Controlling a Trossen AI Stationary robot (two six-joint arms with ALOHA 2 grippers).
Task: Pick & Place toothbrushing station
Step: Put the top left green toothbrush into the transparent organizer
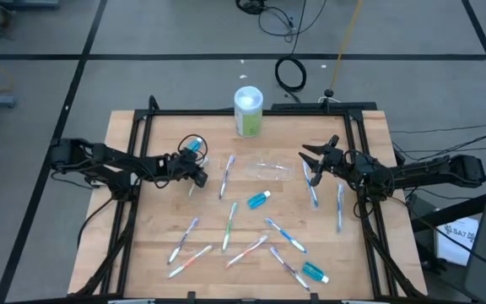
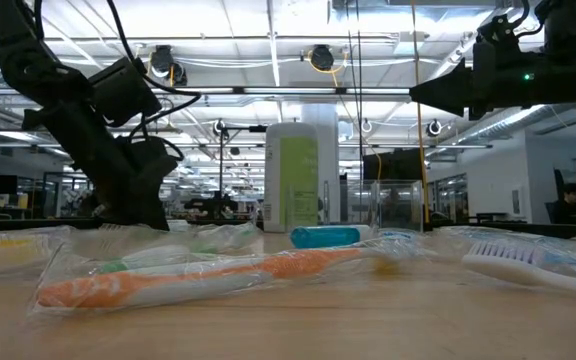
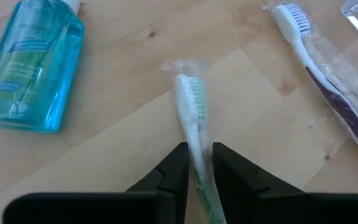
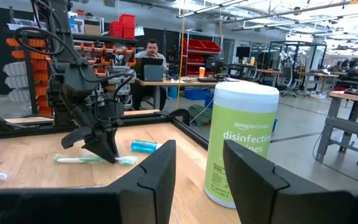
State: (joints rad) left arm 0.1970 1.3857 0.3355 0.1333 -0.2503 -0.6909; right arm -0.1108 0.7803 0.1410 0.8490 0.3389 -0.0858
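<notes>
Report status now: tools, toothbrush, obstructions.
Left tool closing on wrapped green toothbrush, on the table. Right tool open, raised, facing wipes canister. Teal tube beside brush.

Two dark jointed arms, black looping cables, angular black fingers.

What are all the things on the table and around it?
Toothbrushes: about ten, white with blue, green or orange-pink, scattered across the table.
Teal bottles: three, white caps; one beside the left tool, one mid-table, one at the near edge.
Clear bag: one, see-through, middle of the table.
Wipes canister: one, white and green, far edge.
Table: one, light wood.
People: two in the room behind, one at a desk.
Left tool: black, closing on a green toothbrush.
Right tool: black, open, on the right side.
</notes>
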